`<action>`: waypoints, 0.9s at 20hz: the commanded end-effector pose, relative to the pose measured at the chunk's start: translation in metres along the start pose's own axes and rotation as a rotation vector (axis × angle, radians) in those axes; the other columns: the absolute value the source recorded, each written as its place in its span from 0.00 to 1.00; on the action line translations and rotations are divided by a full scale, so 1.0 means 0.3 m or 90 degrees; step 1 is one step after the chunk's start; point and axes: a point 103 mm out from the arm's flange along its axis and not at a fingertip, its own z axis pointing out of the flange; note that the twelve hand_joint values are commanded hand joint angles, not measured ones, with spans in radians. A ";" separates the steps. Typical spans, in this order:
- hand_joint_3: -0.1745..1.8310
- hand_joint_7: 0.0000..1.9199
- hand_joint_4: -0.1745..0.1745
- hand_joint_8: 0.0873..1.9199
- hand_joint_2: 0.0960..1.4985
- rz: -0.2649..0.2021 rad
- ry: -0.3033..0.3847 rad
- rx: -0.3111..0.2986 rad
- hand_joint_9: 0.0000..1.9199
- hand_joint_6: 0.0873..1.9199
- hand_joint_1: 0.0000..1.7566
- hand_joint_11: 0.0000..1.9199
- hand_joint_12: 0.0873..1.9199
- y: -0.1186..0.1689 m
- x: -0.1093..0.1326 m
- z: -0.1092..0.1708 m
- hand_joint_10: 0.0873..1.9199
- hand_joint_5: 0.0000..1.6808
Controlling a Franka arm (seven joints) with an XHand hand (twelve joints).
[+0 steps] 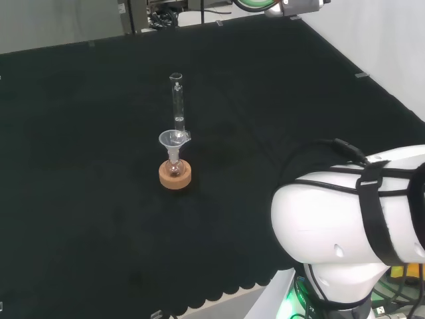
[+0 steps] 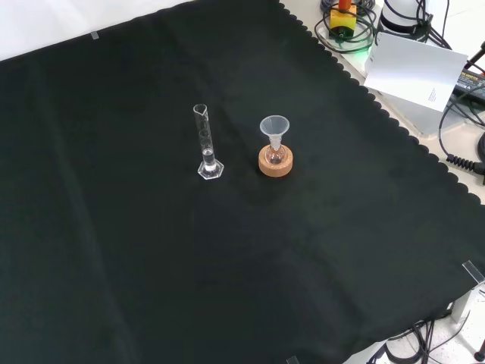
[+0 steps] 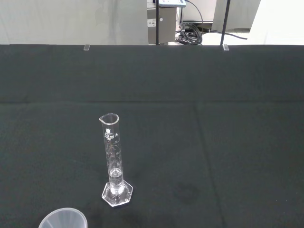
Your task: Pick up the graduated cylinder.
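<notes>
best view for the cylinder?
Wrist view: the cylinder stands close and whole, spout to base. Front view shows it small, apart from the funnel. In head view it stands behind the funnel, base hidden.

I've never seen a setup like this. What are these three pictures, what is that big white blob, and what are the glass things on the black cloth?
All three pictures show one moment from three cameras. The big white shape is the robot arm's own body, seen from a camera behind and above its base. The second camera faces the arm and looks down on the bench. The third rides at the arm's wrist, so things look close.

On the black cloth stands a tall, clear graduated cylinder, upright on its flat foot. Beside it, not touching, is a small flask with a funnel in its neck, seated in a cork ring that acts as a stand. Nothing is being held yet; the cylinder stands free.
</notes>
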 end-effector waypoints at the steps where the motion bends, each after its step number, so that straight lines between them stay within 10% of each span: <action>1: 0.35 0.01 0.44 0.17 0.73 0.000 -0.007 -0.005 0.05 0.07 0.01 0.01 0.65 0.000 0.001 0.001 0.31 0.08; 18: 0.25 0.00 0.43 0.19 0.81 0.009 -0.003 0.019 0.05 0.00 0.00 0.00 0.68 0.031 -0.060 0.077 0.32 0.13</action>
